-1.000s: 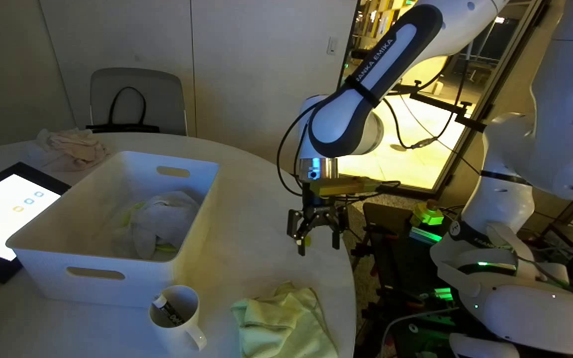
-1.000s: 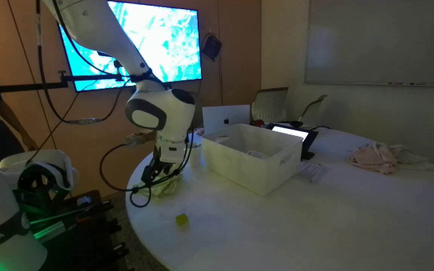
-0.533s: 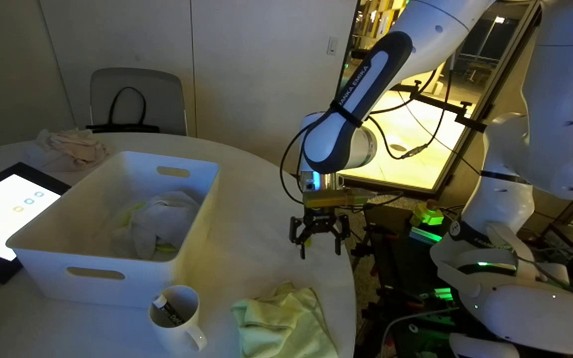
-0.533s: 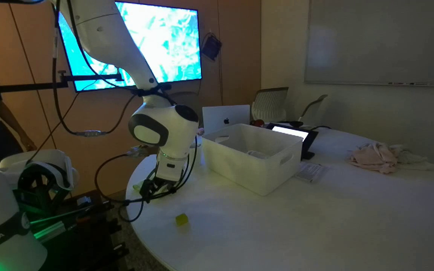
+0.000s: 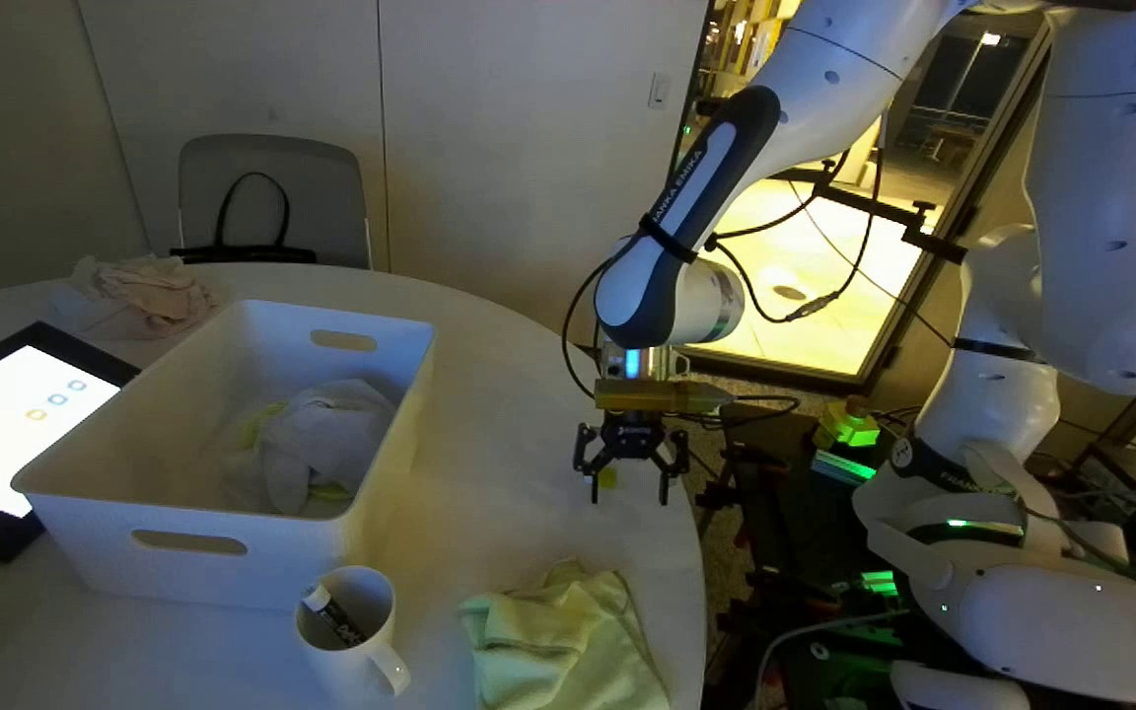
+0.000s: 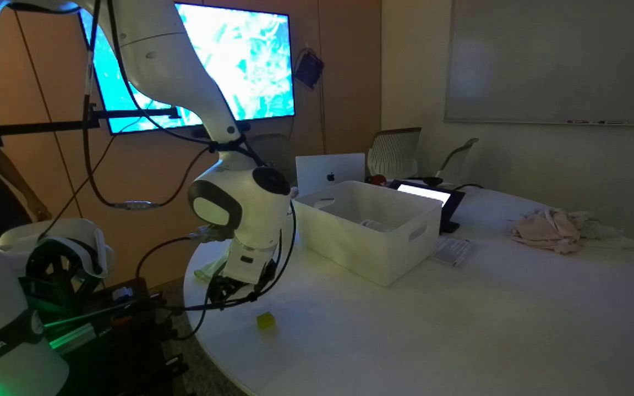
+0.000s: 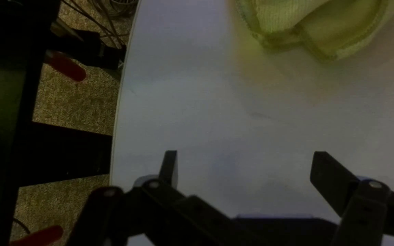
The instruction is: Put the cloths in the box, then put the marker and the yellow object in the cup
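End effector (image 5: 629,493) hangs released, jaws apart, near the yellow cube (image 6: 266,320), its arm (image 5: 694,187) lettered "EMIKA".

Both exterior views slant down, sharing box (image 5: 284,564); wrist view (dim) faces tabletop (image 7: 217,112), seemingly close.

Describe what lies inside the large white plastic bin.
The bin holds a crumpled white-grey cloth, with yellow-green fabric peeking out beneath; the cloth hides the fabric's remainder and anything else underneath.

1 marker (image 5: 335,619) aslant in cup (image 5: 333,673)
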